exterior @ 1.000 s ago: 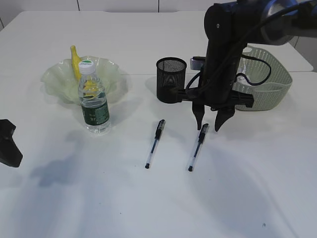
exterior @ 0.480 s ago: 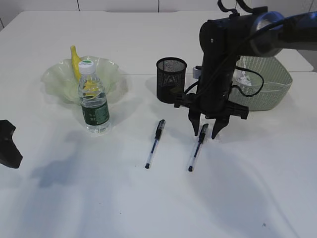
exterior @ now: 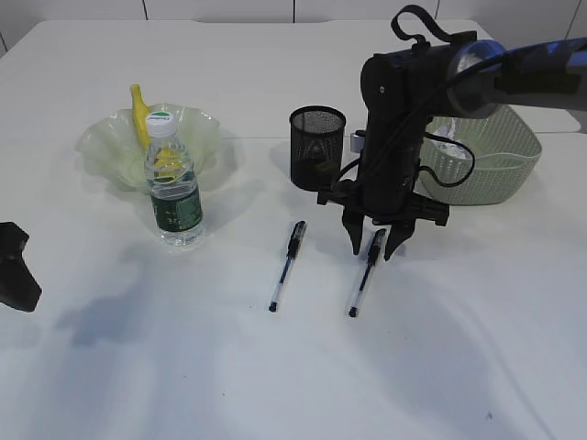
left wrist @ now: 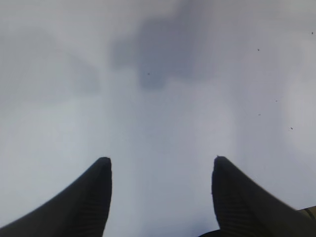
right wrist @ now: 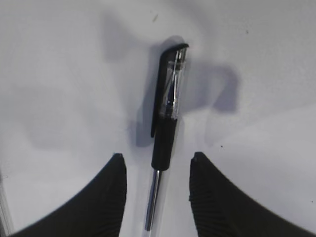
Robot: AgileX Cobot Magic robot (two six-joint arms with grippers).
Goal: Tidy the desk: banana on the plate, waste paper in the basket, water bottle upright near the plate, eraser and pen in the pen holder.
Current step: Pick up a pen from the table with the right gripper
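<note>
— White tabletop (exterior: 477, 312); where's the right gripper (right wrist: 157, 163)?
— Jaws apart, straddling the black-capped clear plastic pen (right wrist: 165, 123); nothing clamped; left gripper (left wrist: 160, 165) spread over bare table.

The table (exterior: 183, 367) is smooth, matt white. The plate (exterior: 101, 147) looks like glossy translucent glass, the water bottle (exterior: 174, 197) clear shiny plastic. The pen holder (exterior: 316, 147) is black metal mesh, the basket (exterior: 504, 165) matt perforated plastic. The right gripper's fingertips (right wrist: 111, 197) are ribbed and matt black.
</note>
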